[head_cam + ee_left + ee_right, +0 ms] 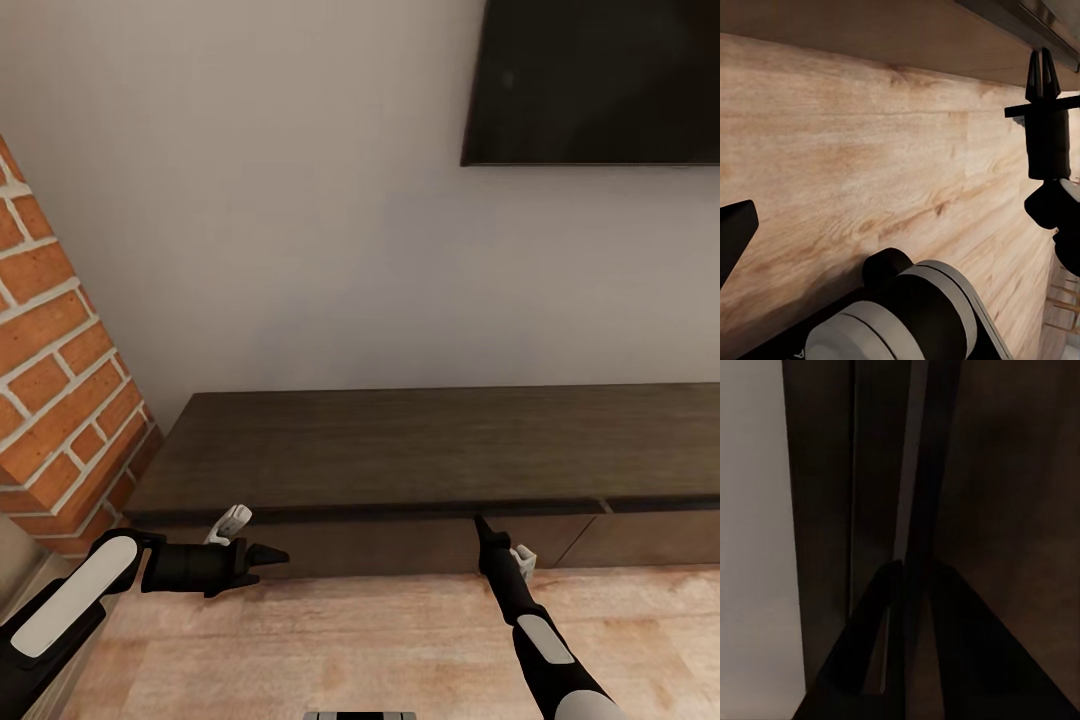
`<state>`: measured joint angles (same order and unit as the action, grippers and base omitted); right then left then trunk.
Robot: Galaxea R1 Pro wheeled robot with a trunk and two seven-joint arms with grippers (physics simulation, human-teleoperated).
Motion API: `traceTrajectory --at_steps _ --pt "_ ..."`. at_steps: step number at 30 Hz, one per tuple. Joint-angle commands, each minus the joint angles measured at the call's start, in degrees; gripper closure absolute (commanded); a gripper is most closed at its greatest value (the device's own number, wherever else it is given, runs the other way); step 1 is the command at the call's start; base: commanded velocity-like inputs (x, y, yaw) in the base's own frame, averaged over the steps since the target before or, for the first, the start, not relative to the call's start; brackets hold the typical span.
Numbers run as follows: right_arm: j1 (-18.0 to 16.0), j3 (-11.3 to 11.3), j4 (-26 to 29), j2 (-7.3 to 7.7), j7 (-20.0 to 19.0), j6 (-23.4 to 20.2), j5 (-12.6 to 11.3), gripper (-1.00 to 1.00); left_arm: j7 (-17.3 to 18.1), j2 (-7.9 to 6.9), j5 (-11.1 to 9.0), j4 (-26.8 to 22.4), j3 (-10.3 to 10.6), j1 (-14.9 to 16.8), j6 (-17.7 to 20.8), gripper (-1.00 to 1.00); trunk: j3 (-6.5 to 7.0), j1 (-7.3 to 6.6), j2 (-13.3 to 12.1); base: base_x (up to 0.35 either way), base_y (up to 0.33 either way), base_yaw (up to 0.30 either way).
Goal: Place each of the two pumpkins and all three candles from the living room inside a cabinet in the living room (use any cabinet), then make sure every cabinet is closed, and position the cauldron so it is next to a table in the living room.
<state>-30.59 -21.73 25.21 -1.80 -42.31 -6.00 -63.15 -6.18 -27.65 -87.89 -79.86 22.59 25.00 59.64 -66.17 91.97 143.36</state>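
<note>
Dark-brown cabinet (430, 450) lies dead ahead of the right claw (481, 524), whose tip, fingers pressed together, sits at the seam under the top board, against a drawer front. Judged step: work a drawer open or push it flush; keep the tip square on that lip and move straight, no sideways drag. Left claw (272, 555), spread open, hovers over the wood floor (400, 640), off beside the right. Brick column (60, 380) crowds the left arm. Wall screen (595, 80) hangs above.
</note>
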Motion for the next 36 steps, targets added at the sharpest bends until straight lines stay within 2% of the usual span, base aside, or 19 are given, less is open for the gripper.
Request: traceTrajectory --at_steps 1,19,36 --pt "-0.1 -0.1 0.1 -0.05 -0.5 -0.9 -1.1 1.00 -0.6 -0.04 -0.6 0.0 0.1 0.0 0.0 -1.00 -0.03 -0.02 0.0 0.000 0.000 0.000" --pt "-0.1 -0.1 0.1 -0.05 -0.5 -0.9 -1.1 1.00 -0.6 -0.05 -0.7 0.0 0.1 0.0 0.0 -1.00 -0.03 -0.02 0.0 -0.020 0.000 0.000" --pt "-0.1 -0.1 0.1 -0.05 -0.6 -0.9 -1.1 1.00 -0.6 0.02 -0.7 0.0 0.1 0.0 0.0 -1.00 -0.03 -0.02 0.0 -0.237 0.000 0.000"
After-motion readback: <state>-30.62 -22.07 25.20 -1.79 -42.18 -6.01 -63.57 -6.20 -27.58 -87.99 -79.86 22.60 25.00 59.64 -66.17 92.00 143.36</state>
